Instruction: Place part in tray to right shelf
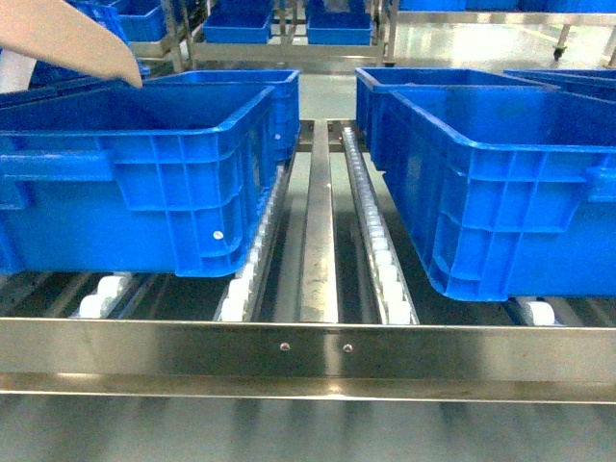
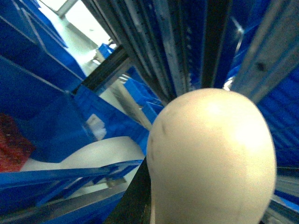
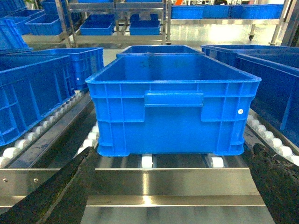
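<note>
R gripper [image 3: 170, 186]: jaws spread wide, dark finger [image 3: 60, 191] at each lower corner of the R wrist view, nothing between them, hovering just in front of the front bar [image 3: 173, 182] of the right shelf [image 3: 42, 135].

L gripper: one dark finger visible. L wrist view is filled by a pale beige rounded surface [image 2: 215, 158], prob. the part seen very close; the jaws are pinching it. In the head view a beige tip [image 1: 67, 38] pokes in at top left, above the left crate [image 1: 144, 183], likely the same piece held up high.

The part: could be the beige piece held by the L gripper, can't confirm.

Shelf: big blue crates on white roller rails [image 1: 380, 241]; one crate [image 3: 173, 107] sits square ahead of the R gripper, right crate [image 1: 500, 192] beside the open centre lane.

Step, my read: carry/approach phase, part not yet over the shelf. Next move needs the part carried on to the right shelf, then lowered w/o clipping crate rims.
</note>
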`<state>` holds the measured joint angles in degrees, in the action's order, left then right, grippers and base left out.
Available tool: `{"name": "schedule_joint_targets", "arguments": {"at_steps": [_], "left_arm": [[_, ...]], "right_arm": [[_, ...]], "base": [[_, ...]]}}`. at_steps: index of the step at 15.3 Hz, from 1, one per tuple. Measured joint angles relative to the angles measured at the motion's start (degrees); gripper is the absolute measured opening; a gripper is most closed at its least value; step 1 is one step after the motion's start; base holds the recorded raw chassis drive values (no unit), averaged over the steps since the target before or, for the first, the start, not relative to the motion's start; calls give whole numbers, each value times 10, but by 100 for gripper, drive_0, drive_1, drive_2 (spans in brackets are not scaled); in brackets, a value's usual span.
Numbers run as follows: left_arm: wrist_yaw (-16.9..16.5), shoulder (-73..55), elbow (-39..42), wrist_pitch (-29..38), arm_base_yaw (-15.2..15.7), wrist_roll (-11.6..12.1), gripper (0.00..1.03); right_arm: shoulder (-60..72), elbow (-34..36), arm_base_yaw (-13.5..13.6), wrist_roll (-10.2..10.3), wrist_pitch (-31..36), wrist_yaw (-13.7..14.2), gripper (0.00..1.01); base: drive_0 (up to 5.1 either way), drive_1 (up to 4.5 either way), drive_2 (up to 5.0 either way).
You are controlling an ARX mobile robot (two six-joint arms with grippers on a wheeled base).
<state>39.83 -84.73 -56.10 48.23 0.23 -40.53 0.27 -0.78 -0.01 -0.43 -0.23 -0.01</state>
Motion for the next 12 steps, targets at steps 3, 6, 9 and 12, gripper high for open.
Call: {"name": "schedule_joint_targets", "arguments": {"at_steps": [3, 6, 9, 12], "left_arm": [[-110, 154, 113, 67, -21, 23, 15], [-337, 442, 171, -169, -78, 120, 15], [-358, 529, 215, -398, -29, 292, 15], [-397, 554, 364, -431, -2, 383, 15]], "right_arm": [[0, 0, 0, 0, 0, 0, 98], [0, 0, 0, 2, 0, 0, 82], [0, 0, 0, 2, -1, 0, 58], [0, 0, 0, 2, 0, 0, 19]], "base": [[0, 0, 0], [0, 0, 0], [0, 0, 0], [0, 0, 0]]}}
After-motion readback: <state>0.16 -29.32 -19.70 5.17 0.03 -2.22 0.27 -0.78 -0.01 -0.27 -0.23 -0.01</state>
